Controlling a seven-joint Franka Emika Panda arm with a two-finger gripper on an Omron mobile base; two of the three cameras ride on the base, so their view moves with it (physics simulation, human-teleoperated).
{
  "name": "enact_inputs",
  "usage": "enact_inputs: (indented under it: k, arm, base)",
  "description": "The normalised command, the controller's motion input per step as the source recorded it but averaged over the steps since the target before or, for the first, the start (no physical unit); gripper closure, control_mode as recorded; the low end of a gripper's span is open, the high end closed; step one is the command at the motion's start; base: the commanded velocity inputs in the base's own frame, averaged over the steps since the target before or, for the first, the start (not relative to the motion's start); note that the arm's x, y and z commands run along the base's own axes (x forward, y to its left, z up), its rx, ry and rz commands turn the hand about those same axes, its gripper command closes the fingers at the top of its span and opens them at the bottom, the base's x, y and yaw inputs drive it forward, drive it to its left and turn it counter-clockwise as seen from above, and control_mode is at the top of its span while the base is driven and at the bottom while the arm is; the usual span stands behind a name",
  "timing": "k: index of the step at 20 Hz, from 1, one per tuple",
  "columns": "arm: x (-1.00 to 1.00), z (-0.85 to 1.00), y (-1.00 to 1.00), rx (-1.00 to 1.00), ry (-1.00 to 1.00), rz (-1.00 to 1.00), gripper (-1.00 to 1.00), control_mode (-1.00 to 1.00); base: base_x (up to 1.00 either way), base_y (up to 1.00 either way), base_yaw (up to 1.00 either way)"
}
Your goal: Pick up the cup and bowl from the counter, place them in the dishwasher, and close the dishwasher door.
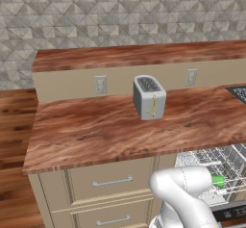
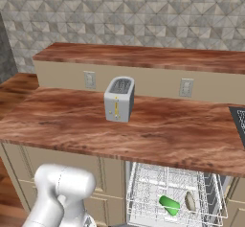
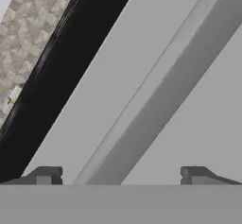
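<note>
The green cup (image 2: pixel 169 205) lies on its side in the dishwasher's pulled-out white wire rack (image 2: pixel 143 187), under the counter (image 2: pixel 158 135). A pale bowl (image 2: pixel 190 201) stands on edge just right of it. The cup (image 1: pixel 217 180) also shows in the rack (image 1: pixel 226 159) from the left. In the hand view my gripper (image 3: pixel 122 178) is open, close up against the grey dishwasher door (image 3: pixel 118 76). The door's handle bar (image 3: pixel 165 90) runs diagonally up between my fingertips (image 3: pixel 47 176). The dark control strip (image 3: pixel 71 62) lies to its left.
A silver toaster (image 1: pixel 149 97) stands mid-counter (image 1: pixel 96 126) in front of the raised ledge with wall outlets (image 1: pixel 100 83). A dark stovetop corner (image 2: pixel 239 118) sits at the counter's right end. Beige drawers (image 1: pixel 110 181) flank the dishwasher on the left.
</note>
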Motion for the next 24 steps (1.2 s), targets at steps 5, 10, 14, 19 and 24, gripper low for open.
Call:
enact_inputs:
  k: [5,10,14,19,24]
  arm:
    - [0.2,-0.57,-0.04,0.17,-0.04,0.07,-1.0,-1.0]
    - [0.41,-0.18,-0.15,0.04,-0.04,0.02,-1.0,-1.0]
    - [0.49,-0.07,-0.23,0.0,-0.03,0.0,-1.0,-1.0]
    - [0.63,-0.18,-0.11,0.0,-0.04,0.0,-1.0,-1.0]
    - [0.86,-0.12,-0.09,0.0,-0.01,0.0,-1.0,-1.0]
  base:
    - [0.0,0.0,0.0]
    - [0.0,0.0,0.0]
    - [0.0,0.0,0.0]
    - [0.0,0.0,0.0]
    - [0.0,0.0,0.0]
